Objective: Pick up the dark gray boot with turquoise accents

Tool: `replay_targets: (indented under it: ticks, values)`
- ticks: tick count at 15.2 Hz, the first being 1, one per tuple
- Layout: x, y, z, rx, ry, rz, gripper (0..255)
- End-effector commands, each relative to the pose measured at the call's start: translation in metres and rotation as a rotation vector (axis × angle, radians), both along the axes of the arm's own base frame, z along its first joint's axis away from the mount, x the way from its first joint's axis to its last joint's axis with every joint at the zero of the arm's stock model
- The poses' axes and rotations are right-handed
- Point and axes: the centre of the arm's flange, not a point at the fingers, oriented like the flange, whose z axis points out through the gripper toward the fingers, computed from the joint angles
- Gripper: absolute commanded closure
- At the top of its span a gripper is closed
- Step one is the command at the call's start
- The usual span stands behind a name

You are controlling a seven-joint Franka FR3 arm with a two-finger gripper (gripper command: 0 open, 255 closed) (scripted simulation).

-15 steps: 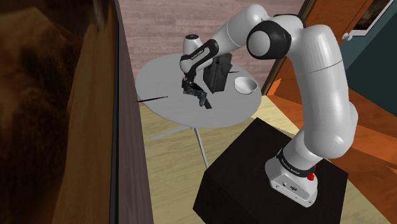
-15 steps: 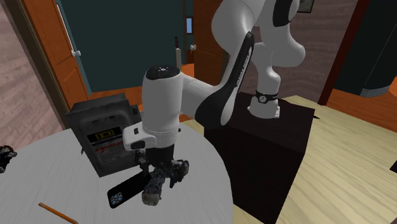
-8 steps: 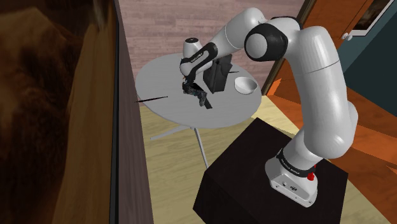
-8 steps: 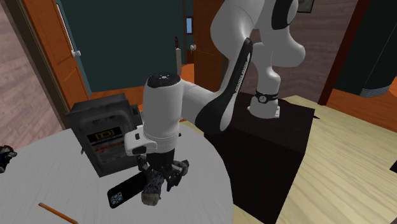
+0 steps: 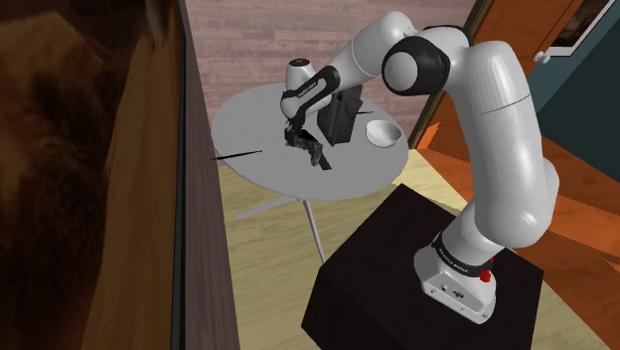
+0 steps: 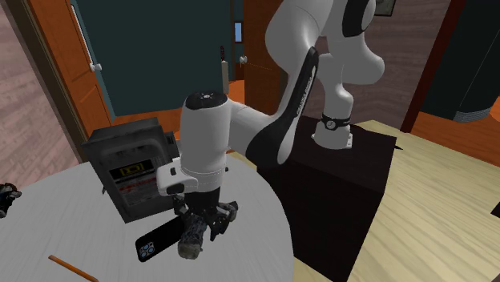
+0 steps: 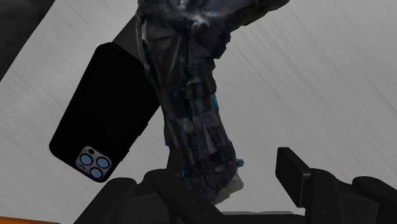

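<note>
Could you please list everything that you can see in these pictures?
Table: one, grey, round, next to the stand.
Boot: one, dark grey with turquoise, lying on the table.
Phone: one, black, flat on the table, right beside the boot.
Box: one, dark grey, upright on the table behind the phone.
Bowl: one, white, on the table near the box.
Pencil: one, orange, near the table's edge.
Stand: one, black, on the floor.
Arm: one, white, reaching over the table.
Gripper: one, black, open around the boot.
</note>
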Motion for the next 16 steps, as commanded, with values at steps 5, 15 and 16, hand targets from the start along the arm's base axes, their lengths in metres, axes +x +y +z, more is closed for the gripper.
replay_targets:
  ticks: [5, 15, 16]
  values:
    - [0.000, 0.000, 0.029, 0.000, 0.000, 0.000, 255]
    - [0.000, 0.000, 0.077, 0.000, 0.000, 0.000, 255]
    - [0.000, 0.000, 0.077, 0.000, 0.000, 0.000, 255]
